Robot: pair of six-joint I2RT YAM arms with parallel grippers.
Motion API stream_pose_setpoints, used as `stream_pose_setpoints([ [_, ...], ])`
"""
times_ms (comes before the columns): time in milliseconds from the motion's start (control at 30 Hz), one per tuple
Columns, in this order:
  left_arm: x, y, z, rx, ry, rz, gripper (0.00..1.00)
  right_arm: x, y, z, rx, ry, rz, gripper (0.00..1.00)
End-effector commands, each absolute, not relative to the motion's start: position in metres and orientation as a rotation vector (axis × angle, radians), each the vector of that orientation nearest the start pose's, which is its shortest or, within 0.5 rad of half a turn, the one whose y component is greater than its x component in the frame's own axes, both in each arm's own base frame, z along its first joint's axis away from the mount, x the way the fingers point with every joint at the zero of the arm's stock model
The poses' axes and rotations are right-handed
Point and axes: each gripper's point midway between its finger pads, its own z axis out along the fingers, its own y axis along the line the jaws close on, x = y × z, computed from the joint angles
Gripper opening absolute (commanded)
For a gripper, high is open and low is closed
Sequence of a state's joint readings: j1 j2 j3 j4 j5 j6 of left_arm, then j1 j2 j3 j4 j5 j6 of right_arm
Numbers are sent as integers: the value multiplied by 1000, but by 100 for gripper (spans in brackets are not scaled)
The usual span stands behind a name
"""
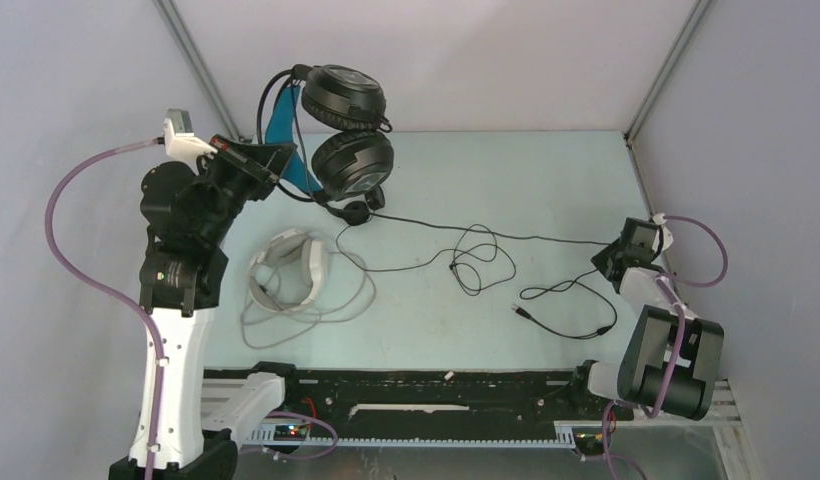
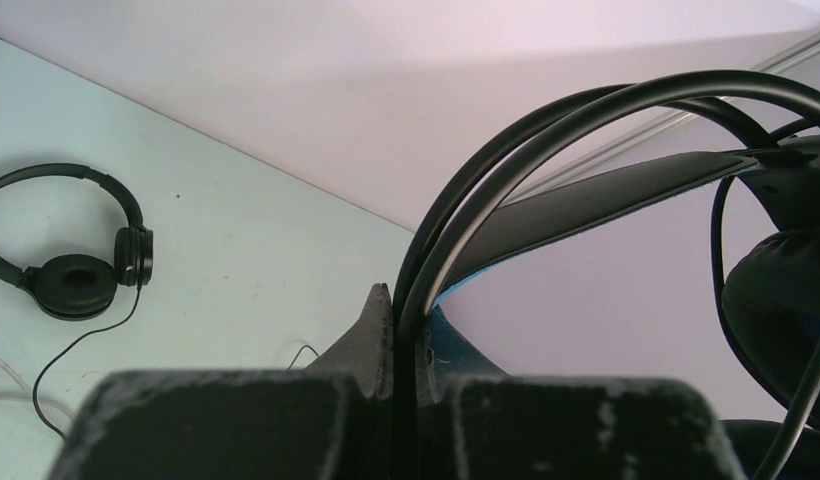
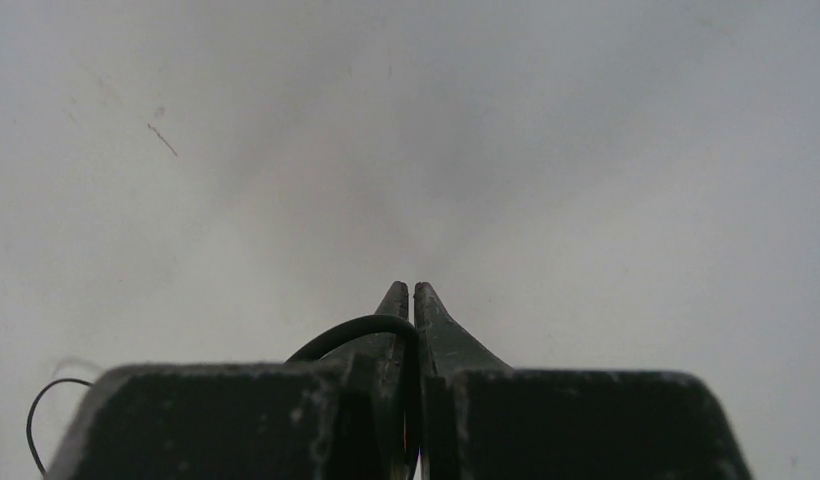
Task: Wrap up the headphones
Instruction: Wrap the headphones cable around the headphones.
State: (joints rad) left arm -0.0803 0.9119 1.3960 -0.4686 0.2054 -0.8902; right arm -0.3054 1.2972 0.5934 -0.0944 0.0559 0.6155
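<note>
Clamped with left fingers [image 2: 371, 335] on the blue-banded headphones [image 1: 351, 160] at their stiff headband [image 2: 586, 200], with right fingers [image 3: 436, 320] on the limp, likely slip-prone cable [image 1: 506, 236].

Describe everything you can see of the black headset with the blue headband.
The black headset has two large round padded ear cups and twin thin black hoops over a blue strap, all plastic-looking. The left gripper is shut on the hoops and holds it at the far left, near the back wall. Its thin black cable trails across the table to the right gripper, which is shut on it.
</note>
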Motion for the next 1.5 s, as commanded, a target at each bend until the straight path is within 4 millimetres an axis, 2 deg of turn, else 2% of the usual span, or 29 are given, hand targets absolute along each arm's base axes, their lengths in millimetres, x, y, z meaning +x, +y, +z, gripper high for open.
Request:
stream_pose_setpoints([
  [0,275,-92,496,-436,1462,-976,0,332,-79,63,1066,2079,152,6],
  [133,280,-92,488,-429,1483,-955,0,345,-39,78,862,2134,220,25],
  [300,289,-86,480,-424,1505,-888,0,338,5,90,686,2211,265,35],
  [467,298,-81,474,-426,1519,-830,0,320,22,112,603,2228,310,44],
  [600,303,-78,472,-435,1518,-816,0,311,27,142,568,2216,330,54],
  [667,305,-79,471,-435,1523,-819,0,312,31,166,523,2158,352,57],
  [767,306,-81,468,-436,1530,-830,0,316,79,224,204,1979,526,62],
  [867,306,-84,467,-430,1531,-849,0,301,141,288,-177,1732,743,65],
  [933,305,-86,468,-424,1534,-864,0,285,175,316,-345,1592,838,68],
  [1000,304,-89,469,-417,1537,-884,0,268,209,335,-507,1452,889,78],
  [1067,303,-93,469,-406,1545,-909,0,246,247,345,-671,1332,939,79],
  [1167,301,-101,469,-386,1560,-948,0,222,288,352,-834,1175,992,80],
  [1233,299,-105,467,-374,1573,-968,0,209,312,351,-920,1109,1024,80],
  [1400,293,-111,469,-344,1577,-985,0,193,358,336,-1071,1018,1034,80],
  [1467,291,-113,469,-338,1580,-993,0,196,374,325,-1096,1026,1042,80],
])
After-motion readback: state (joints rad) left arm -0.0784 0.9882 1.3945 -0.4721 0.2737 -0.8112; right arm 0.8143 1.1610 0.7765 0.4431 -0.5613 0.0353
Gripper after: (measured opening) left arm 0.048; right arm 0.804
